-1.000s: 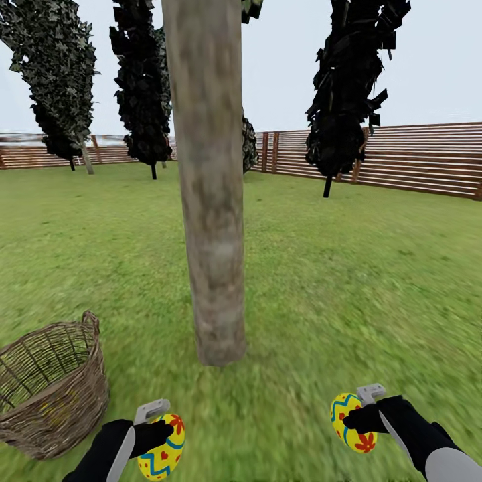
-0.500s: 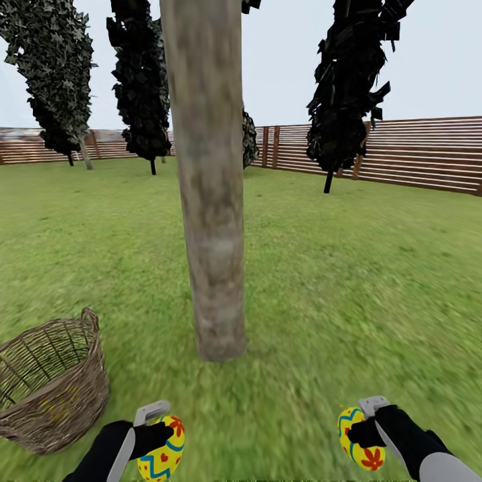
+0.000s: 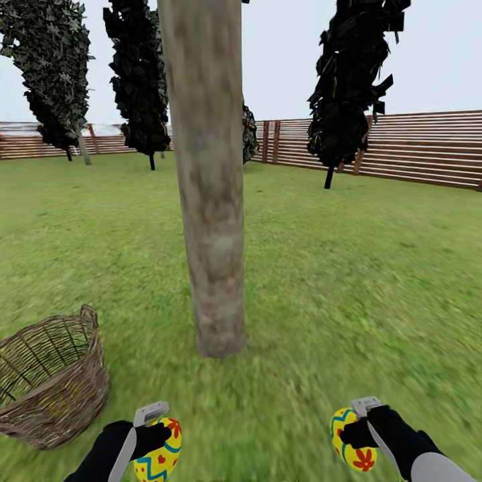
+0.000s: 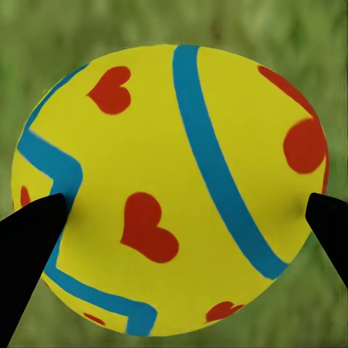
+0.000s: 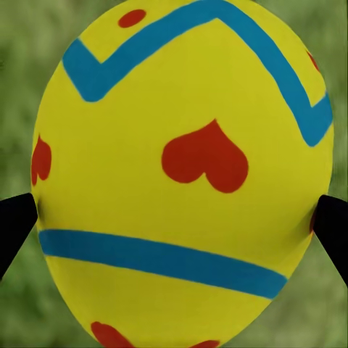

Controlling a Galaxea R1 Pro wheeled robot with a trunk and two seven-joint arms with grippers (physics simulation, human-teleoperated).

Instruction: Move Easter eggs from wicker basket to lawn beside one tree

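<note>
- The whole head view has slid a little since one second ago: the fence line and the foot of the trunk sit higher in the picture, so the camera has moved and the garden things have not.
- The right gripper (image 3: pixel 355 438) with its small yellow egg with red marks and blue bands (image 3: pixel 353 441) shows slightly lower in the head view than before; the left gripper (image 3: pixel 156 442) with the second yellow painted egg (image 3: pixel 159 457) shows almost at the same place.
- The left fingers (image 4: pixel 29 239) are narrow and press the egg (image 4: pixel 170 188) from both sides; the right fingers (image 5: pixel 16 221) clamp the other egg (image 5: pixel 185 181) in the same way.
- Both eggs hang above the mottled green lawn (image 3: pixel 348 281), near the thick, straight grey-brown tree trunk (image 3: pixel 207 201), one on each side of it.
- The tan open-weave wicker basket with a small loop handle (image 3: pixel 57 381) stands on the grass just beside the left arm. Something yellowish shows faintly through its weave; I judge this may be the third egg, but I cannot tell for sure.
- My judgement: the robot is already at a suitable tree, so the two eggs only need to go down on the grass close to the trunk, and then the basket must be emptied.
- No brand, label or writing can be read; the eggs carry only red hearts and flowers and blue zigzag bands.
</note>
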